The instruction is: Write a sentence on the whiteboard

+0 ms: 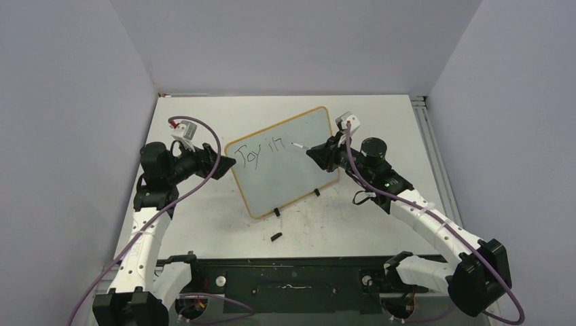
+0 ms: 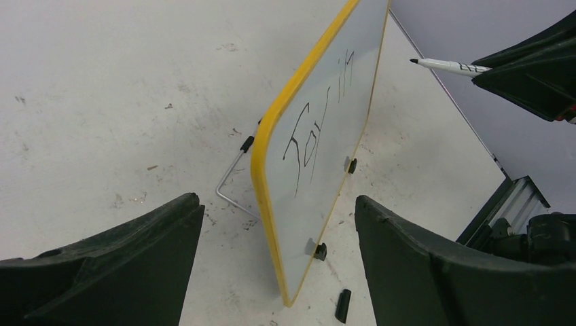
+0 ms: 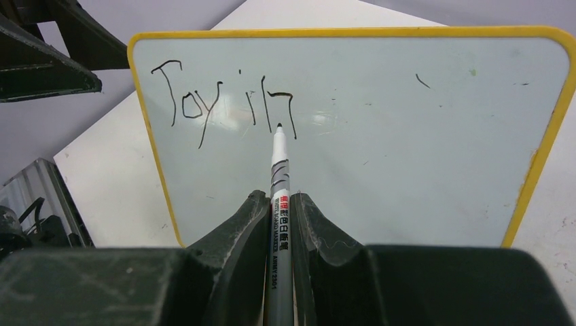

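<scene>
The whiteboard (image 1: 299,173) stands tilted on its two black clip feet at mid-table. It also shows in the left wrist view (image 2: 326,176) and the right wrist view (image 3: 407,149). The sentence (image 1: 261,155) reads "Joy in" (image 3: 224,98) in black strokes (image 2: 312,136). My right gripper (image 1: 319,155) is shut on a black marker (image 3: 280,183). The marker's tip points at the board just below the "n". In the left wrist view the marker (image 2: 448,66) stands a little off the board. My left gripper (image 2: 277,200) is open, its fingers either side of the board's left edge (image 1: 221,163), not touching it.
The black marker cap (image 1: 276,237) lies on the table in front of the board and shows in the left wrist view (image 2: 344,305). A wire stand (image 2: 231,187) props the board from behind. An aluminium rail (image 1: 428,136) runs along the table's right edge. Walls enclose three sides.
</scene>
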Robot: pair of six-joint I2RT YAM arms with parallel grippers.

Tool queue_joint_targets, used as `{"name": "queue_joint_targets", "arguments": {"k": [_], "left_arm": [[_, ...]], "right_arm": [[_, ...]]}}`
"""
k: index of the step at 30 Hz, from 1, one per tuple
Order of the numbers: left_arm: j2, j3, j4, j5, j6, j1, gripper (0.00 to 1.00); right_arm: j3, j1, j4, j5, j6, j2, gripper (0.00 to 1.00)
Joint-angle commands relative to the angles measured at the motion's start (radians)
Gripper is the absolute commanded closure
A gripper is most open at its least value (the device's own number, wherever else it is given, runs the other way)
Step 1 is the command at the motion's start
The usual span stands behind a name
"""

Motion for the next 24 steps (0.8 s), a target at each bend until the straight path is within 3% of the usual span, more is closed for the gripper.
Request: {"name": "queue_joint_targets", "arguments": {"k": [1, 4, 24], "left_arm": [[0.034, -0.016, 0.091, 0.086, -0.019, 0.007, 0.23], [0.065, -0.011, 0.089, 0.098, -0.022, 0.008, 0.35], [0.156, -0.006, 0.117, 0.097, -0.044, -0.011, 0.6]], "right_arm": [[0.014, 0.01, 0.139, 0.016, -0.002, 0.047, 0.95], [0.017, 0.012, 0.157, 0.027, -0.003, 0.072, 0.95], [0.04, 0.025, 0.199, 0.089, -0.038, 0.158, 0.95]]}}
